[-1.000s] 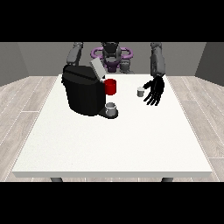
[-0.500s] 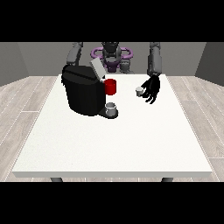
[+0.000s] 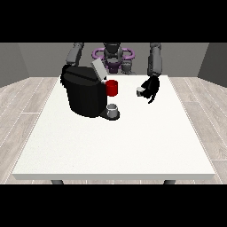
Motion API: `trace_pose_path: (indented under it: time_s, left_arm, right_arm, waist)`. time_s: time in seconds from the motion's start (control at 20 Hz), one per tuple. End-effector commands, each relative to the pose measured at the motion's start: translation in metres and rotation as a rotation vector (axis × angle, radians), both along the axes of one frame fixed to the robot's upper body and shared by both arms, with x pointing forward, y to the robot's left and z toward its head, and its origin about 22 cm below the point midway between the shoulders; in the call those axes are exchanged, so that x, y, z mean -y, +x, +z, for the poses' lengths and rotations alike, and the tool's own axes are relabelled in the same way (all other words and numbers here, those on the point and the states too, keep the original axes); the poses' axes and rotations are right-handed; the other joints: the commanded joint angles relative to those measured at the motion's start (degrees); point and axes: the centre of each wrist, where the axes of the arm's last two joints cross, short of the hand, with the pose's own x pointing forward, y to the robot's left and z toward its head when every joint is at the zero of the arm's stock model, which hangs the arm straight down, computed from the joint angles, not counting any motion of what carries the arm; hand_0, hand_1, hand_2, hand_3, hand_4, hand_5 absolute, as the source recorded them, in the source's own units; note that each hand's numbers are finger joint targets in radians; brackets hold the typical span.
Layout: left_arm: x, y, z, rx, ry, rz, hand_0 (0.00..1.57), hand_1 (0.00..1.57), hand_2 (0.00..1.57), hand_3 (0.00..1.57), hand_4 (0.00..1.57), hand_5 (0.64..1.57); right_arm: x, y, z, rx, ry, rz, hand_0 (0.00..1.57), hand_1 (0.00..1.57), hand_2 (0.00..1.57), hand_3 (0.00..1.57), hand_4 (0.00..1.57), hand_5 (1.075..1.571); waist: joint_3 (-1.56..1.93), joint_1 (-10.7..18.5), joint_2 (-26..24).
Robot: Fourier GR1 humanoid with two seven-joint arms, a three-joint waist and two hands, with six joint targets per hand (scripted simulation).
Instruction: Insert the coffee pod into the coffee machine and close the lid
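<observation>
On the white worktop (image 3: pixel 115 146), the hand at the view's right (image 3: pixel 152 88) curls its fingers round the coffee pod (image 3: pixel 140 91), right of the open-lidded coffee machine (image 3: pixel 85 91).

I see a large white table (image 3: pixel 111 146) filling most of my view, its top bare across the near half. A red pod holder juts from the side of the coffee machine. Nearer to me, a small grey cup (image 3: pixel 113 109) stands upright. Under the table lies a pale wood-plank floor (image 3: pixel 20 102), and grey walls (image 3: pixel 26 57) close the room behind.
</observation>
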Motion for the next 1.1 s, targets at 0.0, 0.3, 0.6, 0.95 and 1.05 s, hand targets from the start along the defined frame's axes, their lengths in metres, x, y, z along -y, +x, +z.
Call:
trace_pose_path:
  time_s: [0.0, 0.3, 0.6, 0.95, 1.05]
  left_arm:
    - [0.017, -0.010, -0.018, -0.026, -0.095, -0.076, 1.56, 1.56, 1.52, 1.43, 0.71, 1.571]
    - [0.042, 0.014, 0.005, 0.005, -0.126, -0.111, 1.40, 1.40, 1.40, 1.31, 0.63, 1.571]
    - [0.040, 0.013, 0.003, -0.020, -0.153, -0.083, 1.45, 1.45, 1.39, 1.30, 0.58, 1.571]
    - [0.079, 0.035, 0.049, -0.051, -0.246, -0.122, 1.19, 1.19, 1.25, 1.30, 0.57, 1.571]
    - [0.100, 0.049, 0.072, -0.024, -0.232, -0.146, 1.45, 1.45, 1.45, 1.39, 0.60, 1.571]
  right_arm:
    - [0.018, -0.022, -0.026, -0.036, 0.012, -0.021, 0.00, 0.00, 0.00, 0.00, 0.31, 1.571]
    - [0.010, -0.008, -0.029, -0.061, 0.004, -0.044, 0.00, 0.00, 0.00, 0.00, 0.26, 1.571]
    - [0.009, -0.013, -0.021, -0.087, -0.015, -0.029, 0.00, 0.00, 0.00, 0.00, 0.23, 1.571]
    - [0.031, -0.035, -0.053, -0.138, 0.006, -0.059, 0.00, 0.00, 0.00, 0.00, 0.34, 1.571]
    - [0.017, -0.011, -0.028, -0.133, -0.030, -0.019, 0.00, 0.00, 0.00, 0.00, 0.31, 1.571]
  waist:
    - [-0.47, 0.9, -2.0]
    - [-0.47, 3.3, -2.5]
    - [-0.48, 1.7, -6.4]
    - [-0.45, 4.2, -10.5]
    - [-0.47, 1.8, -10.5]
